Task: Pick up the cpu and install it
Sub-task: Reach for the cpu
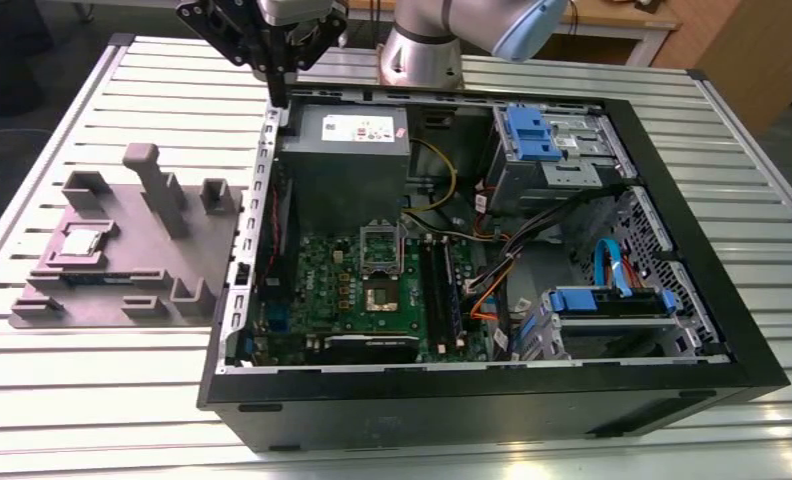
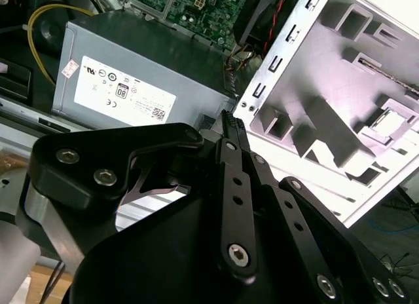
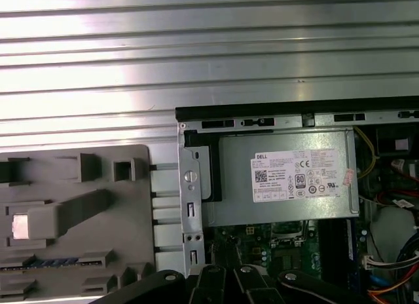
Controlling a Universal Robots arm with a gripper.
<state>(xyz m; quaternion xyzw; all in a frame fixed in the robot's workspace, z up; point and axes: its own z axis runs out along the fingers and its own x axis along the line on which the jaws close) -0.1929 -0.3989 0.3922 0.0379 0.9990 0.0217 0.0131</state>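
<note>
I see gripper (image 1: 280, 88) clenched, empty, over computer case (image 1: 503, 410) corner | cpu (image 1: 83, 241) lies flat in grey fixture (image 1: 136, 272) on table (image 1: 76, 380) | well apart, about 7 o'clock from gripper, exterior view.

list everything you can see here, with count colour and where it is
cpu: one, silvery, on the fixture
fixture: one, grey, on the table, exterior view's left
case: one, black, open, beside the fixture
power supply: one, grey, white label, inside the case
motherboard: one, green, inside the case
memory sticks: count unclear, black, on the motherboard
latches: two, blue, inside the case
table: one, silvery slats, under everything
arm: one, silver, past the case's far wall
gripper: one, black, shut and empty, above the case's rim
</note>
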